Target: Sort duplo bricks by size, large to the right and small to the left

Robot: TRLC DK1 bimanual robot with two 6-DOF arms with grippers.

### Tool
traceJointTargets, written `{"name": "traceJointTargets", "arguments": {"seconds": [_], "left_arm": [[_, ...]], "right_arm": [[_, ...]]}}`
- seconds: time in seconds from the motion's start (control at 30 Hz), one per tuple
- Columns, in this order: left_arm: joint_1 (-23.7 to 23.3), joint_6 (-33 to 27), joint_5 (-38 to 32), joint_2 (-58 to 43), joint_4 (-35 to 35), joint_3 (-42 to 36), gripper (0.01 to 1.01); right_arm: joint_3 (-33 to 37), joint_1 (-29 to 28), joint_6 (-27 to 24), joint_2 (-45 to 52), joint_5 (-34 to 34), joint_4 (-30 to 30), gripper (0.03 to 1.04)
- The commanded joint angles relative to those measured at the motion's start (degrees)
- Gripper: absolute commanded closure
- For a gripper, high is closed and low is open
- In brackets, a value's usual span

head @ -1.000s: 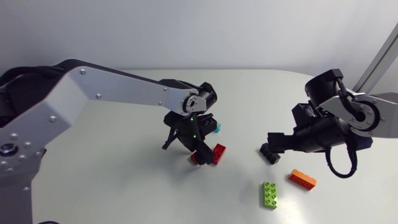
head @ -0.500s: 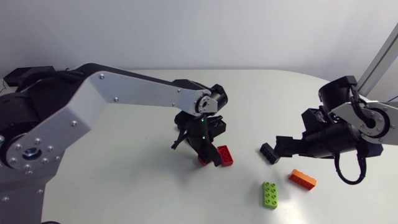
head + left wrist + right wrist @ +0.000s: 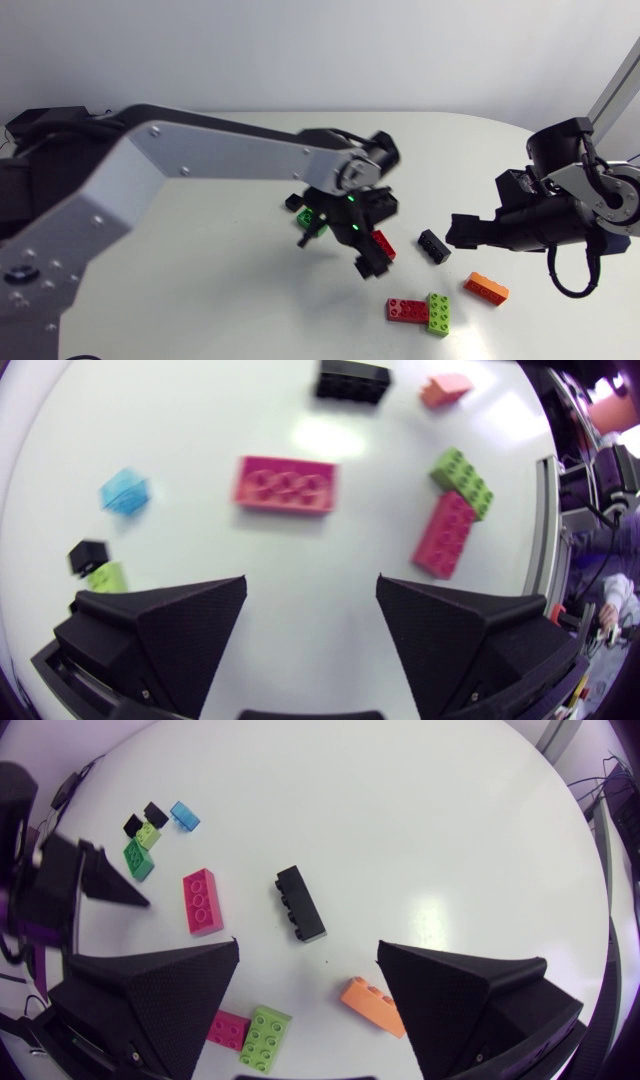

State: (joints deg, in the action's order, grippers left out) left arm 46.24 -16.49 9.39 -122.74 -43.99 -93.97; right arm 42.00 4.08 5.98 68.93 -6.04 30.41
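Observation:
My left gripper (image 3: 340, 248) hangs open over the table's middle, and in its wrist view nothing lies between its fingers (image 3: 312, 595). A long red brick (image 3: 383, 243) lies just beside it, ahead of the fingers (image 3: 285, 484). A second red brick (image 3: 407, 310) lies at the front against a green brick (image 3: 437, 313). Near them are an orange brick (image 3: 486, 289) and a black brick (image 3: 433, 245). My right gripper (image 3: 458, 231) is open and empty to the right of the black brick (image 3: 300, 902).
Small bricks sit behind the left gripper: a green one (image 3: 305, 215), a black one (image 3: 293, 200), and a blue one (image 3: 125, 491) that shows in the wrist views. The table's left half and far side are bare white surface.
My left arm has swung to the right and its gripper has opened. A red brick now lies at the front beside the green brick. My right arm has drawn back slightly to the right.

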Motion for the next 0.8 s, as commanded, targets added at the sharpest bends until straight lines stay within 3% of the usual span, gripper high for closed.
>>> {"name": "traceJointTargets", "arguments": {"seconds": [0.0,0.2,0.77], "left_arm": [[-7.4,0.5,-1.0,5.8,0.9,3.5,0.041],[-14.6,0.4,-4.2,5.6,3.5,5.2,0.041],[-12.7,0.2,-6.0,-2.3,3.3,1.9,0.041]], "right_arm": [[1.2,2.4,0.1,1.9,-0.4,-0.3,0.07],[3.6,6.7,2.0,4.7,-0.3,-0.4,0.07],[1.6,6.3,1.3,2.4,-0.3,-0.3,0.07]]}}
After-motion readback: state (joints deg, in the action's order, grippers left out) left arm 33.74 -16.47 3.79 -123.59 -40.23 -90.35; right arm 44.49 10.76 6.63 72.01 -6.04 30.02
